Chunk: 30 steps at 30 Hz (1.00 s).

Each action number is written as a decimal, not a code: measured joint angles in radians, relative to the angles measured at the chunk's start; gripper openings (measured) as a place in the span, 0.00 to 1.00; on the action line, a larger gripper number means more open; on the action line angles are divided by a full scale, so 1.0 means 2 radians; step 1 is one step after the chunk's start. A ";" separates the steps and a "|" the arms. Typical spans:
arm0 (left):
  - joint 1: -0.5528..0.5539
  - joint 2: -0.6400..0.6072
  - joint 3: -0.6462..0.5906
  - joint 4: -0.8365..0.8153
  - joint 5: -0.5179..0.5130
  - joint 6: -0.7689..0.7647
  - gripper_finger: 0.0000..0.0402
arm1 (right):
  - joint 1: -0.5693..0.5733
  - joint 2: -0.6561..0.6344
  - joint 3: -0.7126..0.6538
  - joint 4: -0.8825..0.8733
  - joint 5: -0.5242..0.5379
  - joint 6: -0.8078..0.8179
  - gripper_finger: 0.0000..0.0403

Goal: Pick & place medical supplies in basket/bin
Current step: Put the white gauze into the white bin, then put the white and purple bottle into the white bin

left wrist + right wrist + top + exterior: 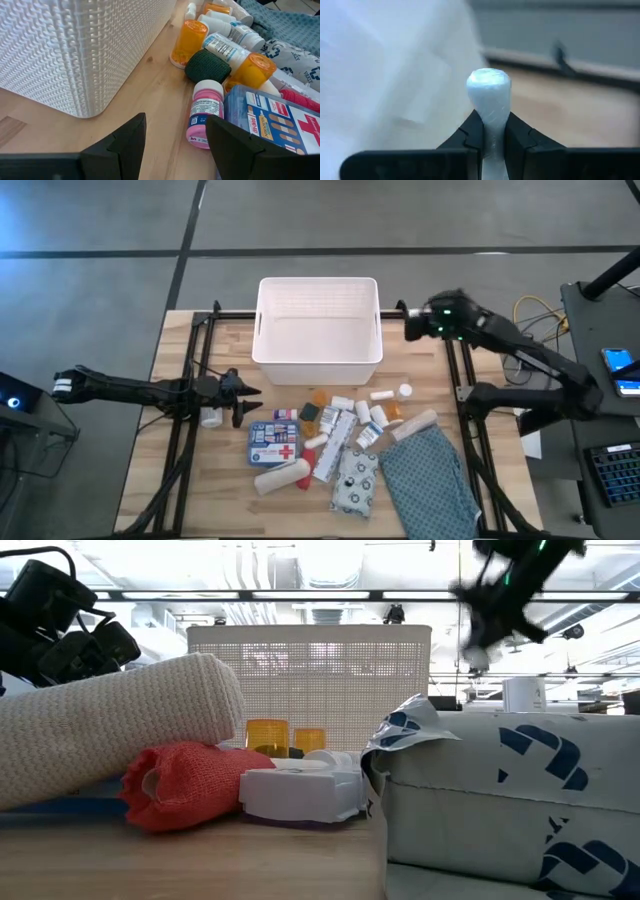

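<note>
The white lattice basket (265, 330) stands at the table's far middle. Below it the medical supplies lie in a heap: a blue first-aid box (274, 443), pill bottles (372, 415), orange vials (189, 42), a pink bottle (205, 117) and a patterned pouch (355, 480). My right gripper (412, 322) hangs high beside the basket's right far corner, shut on a small white item (489, 92) with a rounded end. My left gripper (250, 395) rests open and low at the heap's left, touching nothing. My right gripper pinches the small white item between its two fingers, at the narrow part (490, 127) just below the rounded end. That end sticks out past the fingertips. The item is lifted clear of the table, beside the basket's wall (380, 75).
A large teal patterned cloth (430, 475) lies at the near right. A beige bandage roll (110, 725) and a red roll (185, 785) sit at the heap's near side. Black frame rails (190, 380) run along both table sides. Bare wood shows left of the basket.
</note>
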 joint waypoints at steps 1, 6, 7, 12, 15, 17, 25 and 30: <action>0.000 0.000 0.000 0.000 0.000 0.000 0.46 | 0.011 -0.010 0.007 0.020 -0.004 0.006 0.08; 0.000 0.000 0.000 0.000 0.000 0.000 0.46 | 0.085 -0.001 0.041 0.073 -0.004 0.020 0.08; 0.000 0.000 0.000 0.000 0.000 0.000 0.46 | 0.099 0.012 0.050 0.075 -0.004 0.022 0.08; 0.000 0.000 0.000 0.000 0.000 0.000 0.46 | 0.166 0.118 0.107 0.120 -0.004 0.010 0.08; 0.000 0.000 0.000 0.000 0.000 0.000 0.46 | 0.178 0.193 0.173 0.116 -0.006 -0.010 0.10; 0.000 0.000 0.000 0.000 0.000 0.000 0.46 | 0.178 0.240 0.225 0.087 -0.005 -0.018 0.13; 0.000 0.000 0.000 0.000 0.000 0.000 0.46 | 0.169 0.377 0.417 -0.095 -0.002 -0.065 0.44; 0.000 0.000 0.000 0.000 0.000 0.000 0.46 | 0.170 0.422 0.499 -0.127 0.001 -0.084 0.65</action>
